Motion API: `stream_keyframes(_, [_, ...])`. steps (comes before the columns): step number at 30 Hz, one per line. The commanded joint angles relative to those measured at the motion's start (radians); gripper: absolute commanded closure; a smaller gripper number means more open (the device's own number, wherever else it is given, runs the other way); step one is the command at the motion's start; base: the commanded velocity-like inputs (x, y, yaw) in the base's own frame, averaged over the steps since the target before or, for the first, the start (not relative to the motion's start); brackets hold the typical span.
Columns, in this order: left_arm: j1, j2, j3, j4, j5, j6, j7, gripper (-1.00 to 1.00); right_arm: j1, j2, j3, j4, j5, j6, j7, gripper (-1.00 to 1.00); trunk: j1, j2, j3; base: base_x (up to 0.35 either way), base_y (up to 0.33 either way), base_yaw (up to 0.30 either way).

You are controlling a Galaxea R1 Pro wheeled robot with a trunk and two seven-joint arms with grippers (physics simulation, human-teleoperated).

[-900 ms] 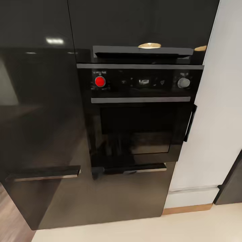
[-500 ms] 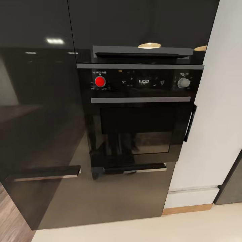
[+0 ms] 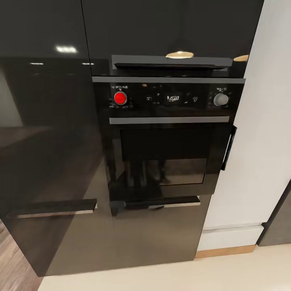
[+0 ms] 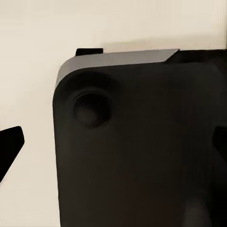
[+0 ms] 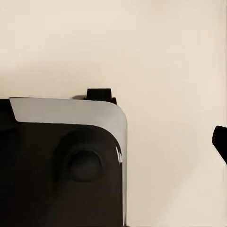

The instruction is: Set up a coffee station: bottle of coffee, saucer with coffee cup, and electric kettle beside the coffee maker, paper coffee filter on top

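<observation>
One built-in glossy black oven (image 3: 167, 133) faces the head camera, set into a tall run of dark, mirror-like cabinet fronts (image 3: 48, 141). Its control strip carries a round red knob (image 3: 120, 98) toward the left, a round grey knob (image 3: 220, 99) toward the right and a small lit display (image 3: 173, 98) between them. A grey horizontal bar handle (image 3: 169, 120) runs just under the strip, above the dark glass door. To the right of the oven stands a plain white panel (image 3: 258, 133), with a strip of light wood at its foot, and pale cream flooring (image 3: 169, 279) spreads below the cabinets.

Each wrist camera looks down on that cream floor past a dark, rounded corner of the robot's own base: a black slab with a grey edge and a round recess (image 4: 92, 109) for the left arm, a similar corner (image 5: 85, 165) for the right. Only a dark sliver shows at each picture's edge, so I cannot tell whether either claw is open or closed.

None of the coffee things, nor the counter, appears from this spot
</observation>
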Motion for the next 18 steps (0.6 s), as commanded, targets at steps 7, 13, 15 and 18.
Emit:
stream_keyframes(7, [0.000, 0.000, -0.009, -0.308, -0.003, -0.013, 0.000, -1.00, -0.003, -0.003, 0.000, -0.178, -0.001, -0.145, 0.000, -1.00, 0.000, 0.000, -0.001, 0.000, 0.000, 0.000])
stream_keyframes(13, [0.000, -0.001, -0.012, -0.360, -0.005, -0.012, 0.001, -1.00, -0.001, -0.016, 0.001, -0.183, 0.000, -0.146, 0.002, -1.00, 0.000, 0.000, 0.000, 0.000, 0.000, -0.048])
stream_keyframes(15, [0.000, -0.001, -0.011, -0.359, -0.005, -0.013, 0.001, -1.00, 0.000, -0.018, 0.001, -0.183, -0.001, -0.146, 0.002, -1.00, 0.000, 0.000, 0.001, 0.000, 0.000, -0.156])
stream_keyframes(18, [0.000, 0.000, -0.009, -0.356, -0.005, -0.014, 0.001, -1.00, 0.000, -0.020, 0.001, -0.180, -0.001, -0.145, 0.001, -1.00, 0.000, 0.000, 0.002, 0.000, 0.000, -0.203])
